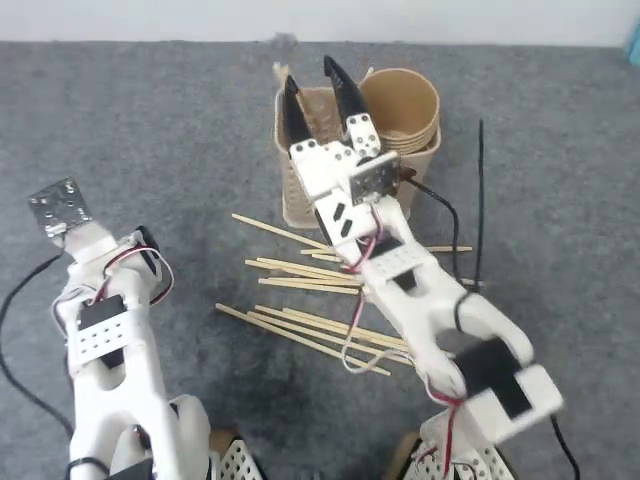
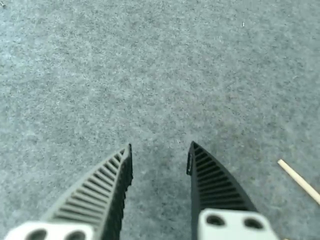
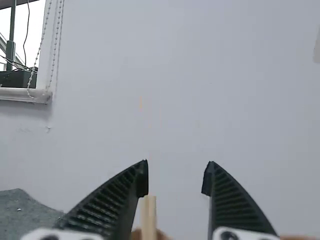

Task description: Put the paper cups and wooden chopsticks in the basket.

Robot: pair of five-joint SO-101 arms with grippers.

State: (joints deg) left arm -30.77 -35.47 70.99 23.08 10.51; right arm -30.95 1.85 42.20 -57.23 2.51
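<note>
Hovering right claw (image 1: 310, 72), spread over basket (image 1: 295, 208) rim, chopsticks (image 1: 300, 270) seemingly abutting.

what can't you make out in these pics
Basket contents, high view: right gripper and its arm cover them.
Loose chopsticks, high view: the arm hides part of the pile.
Wooden stick, right wrist view: cut off at the edge; held or not, unclear.

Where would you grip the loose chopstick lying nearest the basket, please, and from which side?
Probably near the free end of that chopstick, straight down from above, left tool open across it: it lies flat on the carpet, and that end is clear of the pile.
</note>
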